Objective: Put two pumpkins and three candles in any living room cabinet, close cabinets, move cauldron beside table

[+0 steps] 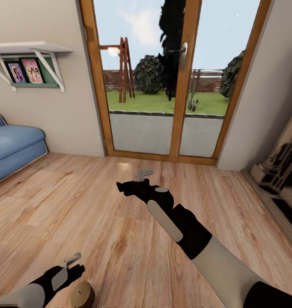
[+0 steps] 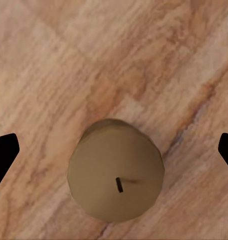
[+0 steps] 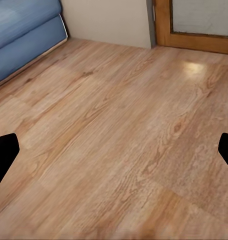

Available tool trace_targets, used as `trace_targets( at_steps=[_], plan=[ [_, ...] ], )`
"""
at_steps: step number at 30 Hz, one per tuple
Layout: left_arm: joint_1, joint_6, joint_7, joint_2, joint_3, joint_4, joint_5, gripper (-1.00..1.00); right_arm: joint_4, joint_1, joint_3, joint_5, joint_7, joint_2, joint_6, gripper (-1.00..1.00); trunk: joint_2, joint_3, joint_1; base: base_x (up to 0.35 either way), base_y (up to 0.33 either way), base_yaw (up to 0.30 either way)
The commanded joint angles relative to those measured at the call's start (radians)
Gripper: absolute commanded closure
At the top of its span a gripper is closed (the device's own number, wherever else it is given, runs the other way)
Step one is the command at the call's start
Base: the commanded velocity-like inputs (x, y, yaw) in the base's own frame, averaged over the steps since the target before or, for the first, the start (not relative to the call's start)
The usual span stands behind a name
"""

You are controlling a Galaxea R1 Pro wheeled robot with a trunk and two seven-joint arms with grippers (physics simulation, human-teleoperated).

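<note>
Nearest the head camera, at the bottom edge, the left gripper (image 1: 73,262) hangs just over a candle (image 1: 81,295) standing on the wooden floor (image 1: 99,205), apparently lined up for a grasp from above, while the right gripper (image 1: 139,177) reaches forward over bare boards, idle. From the left wrist, that candle (image 2: 116,170) is a squat tan cylinder with a short dark wick, between widely parted, empty fingertips (image 2: 3,155). Over at the right wrist, the fingertips (image 3: 3,155) are equally spread, holding nothing, near a blue sofa (image 3: 23,30).
</note>
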Motion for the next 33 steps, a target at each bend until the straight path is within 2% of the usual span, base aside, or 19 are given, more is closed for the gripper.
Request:
trace_targets(
  at_steps=[1, 17, 23, 28, 33],
  plan=[
    [0.000, 0.005, 0.005, 0.000, -0.003, -0.003, 0.006, -1.00, -0.002, -0.001, 0.002, -0.011, -0.010, 0.000, 0.001, -1.00, -0.001, -0.005, 0.000, 0.000, 0.000, 0.000],
    [0.000, 0.002, 0.006, -0.001, -0.003, -0.003, 0.007, -1.00, -0.001, -0.001, 0.002, -0.011, -0.010, 0.000, 0.001, -1.00, -0.004, -0.067, 0.007, 0.000, 0.000, 0.000],
    [0.000, 0.001, 0.004, -0.014, -0.003, -0.003, -0.007, -1.00, -0.001, -0.001, 0.002, -0.011, -0.010, 0.000, 0.001, -1.00, -0.006, -0.090, 0.010, 0.000, 0.000, 0.000],
    [0.000, -0.014, 0.004, -0.024, -0.003, -0.003, -0.038, -1.00, -0.001, -0.001, 0.002, -0.011, -0.010, 0.000, 0.001, -1.00, -0.006, -0.090, 0.010, 0.000, 0.000, 0.000],
    [0.000, -0.025, 0.004, -0.030, -0.003, -0.003, -0.046, -1.00, -0.001, -0.001, 0.002, -0.011, -0.010, 0.000, 0.001, -1.00, -0.006, -0.090, 0.010, 0.000, 0.000, 0.000]
  ],
)
